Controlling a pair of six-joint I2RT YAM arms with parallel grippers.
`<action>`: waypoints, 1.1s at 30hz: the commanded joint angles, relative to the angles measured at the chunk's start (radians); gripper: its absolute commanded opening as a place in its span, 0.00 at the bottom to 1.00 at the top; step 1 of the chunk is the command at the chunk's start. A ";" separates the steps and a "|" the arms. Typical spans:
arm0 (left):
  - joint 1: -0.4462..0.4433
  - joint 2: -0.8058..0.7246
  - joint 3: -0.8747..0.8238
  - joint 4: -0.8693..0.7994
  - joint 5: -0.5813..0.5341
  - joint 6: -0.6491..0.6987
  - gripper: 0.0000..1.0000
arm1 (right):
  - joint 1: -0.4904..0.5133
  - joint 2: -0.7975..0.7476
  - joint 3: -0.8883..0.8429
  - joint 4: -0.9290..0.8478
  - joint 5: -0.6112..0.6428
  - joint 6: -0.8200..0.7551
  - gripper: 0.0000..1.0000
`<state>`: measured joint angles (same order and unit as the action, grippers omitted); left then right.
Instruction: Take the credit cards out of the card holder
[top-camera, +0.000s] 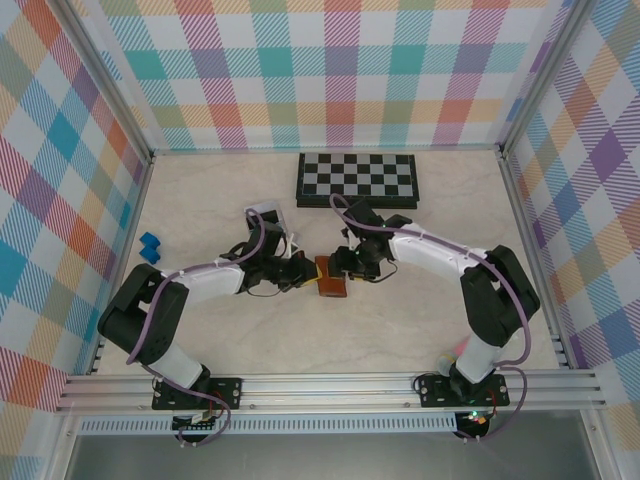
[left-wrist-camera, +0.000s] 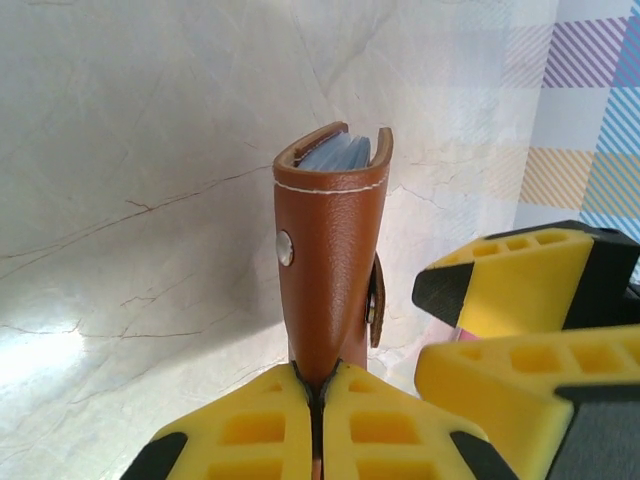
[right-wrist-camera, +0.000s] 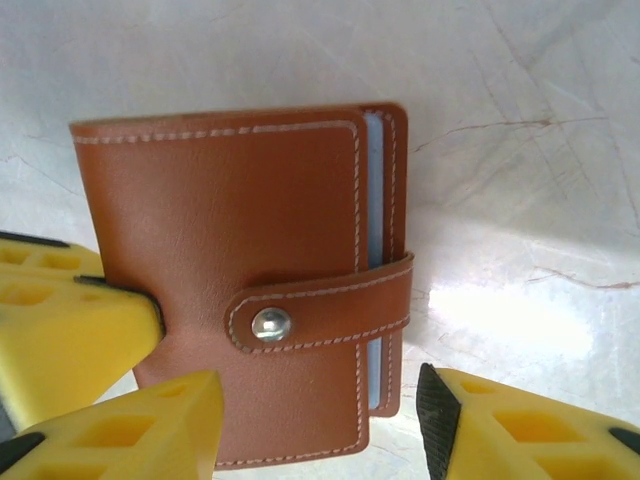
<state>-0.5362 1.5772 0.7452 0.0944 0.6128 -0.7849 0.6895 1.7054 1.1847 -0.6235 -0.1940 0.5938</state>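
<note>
Pinching the shut wallet (right-wrist-camera: 250, 280) mid-table, left gripper (left-wrist-camera: 318, 400) pressed onto its spine side; straddling the strap (right-wrist-camera: 320, 305) with right gripper (right-wrist-camera: 320, 405) spread. Nip the strap's free end, peel gently off the snap, hold left firm.

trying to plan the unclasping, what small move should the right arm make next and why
Probably close the right gripper on the free end of the clasp tab and peel it off its snap. The card holder is folded shut with the tab fastened, the left gripper is clamped on it, and the right jaws stand open by the tab.
</note>
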 joint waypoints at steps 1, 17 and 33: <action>-0.011 -0.002 0.024 -0.090 -0.019 0.043 0.00 | 0.020 0.030 0.026 -0.009 0.009 0.016 0.54; -0.025 0.032 0.017 -0.053 -0.034 -0.005 0.00 | 0.028 0.161 0.099 -0.002 -0.002 0.057 0.48; -0.033 0.009 0.029 -0.192 -0.152 -0.005 0.00 | 0.024 0.100 0.062 -0.125 0.275 0.082 0.42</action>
<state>-0.5640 1.6081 0.7578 -0.0013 0.5289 -0.8032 0.7296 1.8477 1.2606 -0.6449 -0.0696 0.6537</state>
